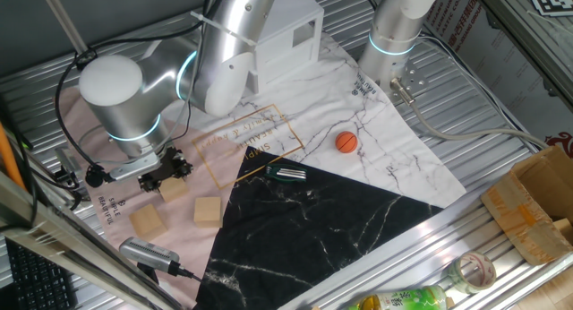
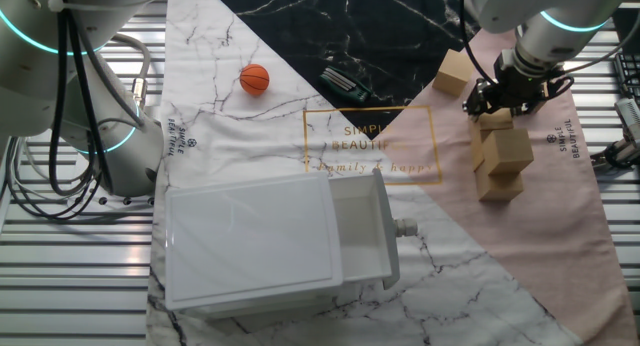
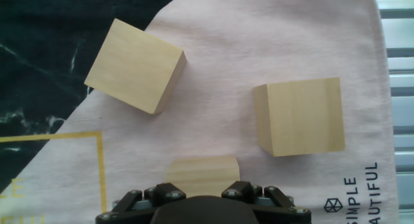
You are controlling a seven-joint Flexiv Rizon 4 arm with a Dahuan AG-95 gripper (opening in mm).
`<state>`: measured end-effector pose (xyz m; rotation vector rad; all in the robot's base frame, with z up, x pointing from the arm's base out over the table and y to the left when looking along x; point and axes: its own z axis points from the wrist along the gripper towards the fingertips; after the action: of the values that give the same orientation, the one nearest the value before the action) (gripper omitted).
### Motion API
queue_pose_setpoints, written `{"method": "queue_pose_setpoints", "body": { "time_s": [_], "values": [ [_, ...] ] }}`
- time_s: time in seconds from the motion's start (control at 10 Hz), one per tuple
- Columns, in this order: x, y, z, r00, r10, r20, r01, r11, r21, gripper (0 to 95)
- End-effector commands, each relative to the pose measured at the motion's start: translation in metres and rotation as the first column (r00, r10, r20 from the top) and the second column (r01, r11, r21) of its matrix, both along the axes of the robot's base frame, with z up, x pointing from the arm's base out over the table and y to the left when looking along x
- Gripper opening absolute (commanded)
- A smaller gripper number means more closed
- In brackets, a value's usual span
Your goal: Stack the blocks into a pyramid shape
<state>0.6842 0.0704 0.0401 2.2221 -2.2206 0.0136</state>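
Observation:
The blocks are plain tan wooden cubes on the pink part of the cloth. My gripper point(image 1: 170, 177) is down over one block point(image 1: 175, 190), and its jaws stand close on both sides of it. In the hand view this block point(image 3: 202, 168) sits between the jaws of the gripper point(image 3: 202, 185). Two loose blocks lie ahead of it: one point(image 3: 136, 65) at the black marble edge, one point(image 3: 301, 116) to the right. In the other fixed view the gripper point(image 2: 497, 104) holds its block point(image 2: 495, 119) beside two more blocks point(image 2: 507, 150) point(image 2: 498, 184). Other blocks are hidden.
An orange ball point(image 1: 346, 142) lies on the white marble cloth. A white drawer cabinet point(image 2: 270, 241) stands at the cloth's far end. A small dark tool point(image 1: 286, 174) lies at the black cloth's edge. A cardboard box point(image 1: 537, 207) sits at the right.

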Motion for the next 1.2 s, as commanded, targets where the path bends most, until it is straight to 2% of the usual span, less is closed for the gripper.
{"method": "queue_pose_setpoints", "body": {
  "time_s": [0.1, 0.2, 0.3, 0.8, 1.2],
  "values": [
    [0.0001, -0.0001, 0.0000, 1.000, 0.004, -0.002, -0.004, 1.000, -0.001, 38.0],
    [0.0001, -0.0002, -0.0001, 1.000, 0.004, -0.003, -0.004, 1.000, -0.001, 38.0],
    [0.0001, -0.0002, -0.0001, 1.000, 0.000, -0.003, 0.000, 1.000, 0.000, 57.0],
    [-0.0003, -0.0010, -0.0004, 1.000, -0.023, -0.003, 0.023, 1.000, -0.003, 57.0],
    [-0.0016, -0.0027, -0.0016, 1.000, -0.023, -0.005, 0.023, 1.000, 0.007, 57.0]
  ]
}}
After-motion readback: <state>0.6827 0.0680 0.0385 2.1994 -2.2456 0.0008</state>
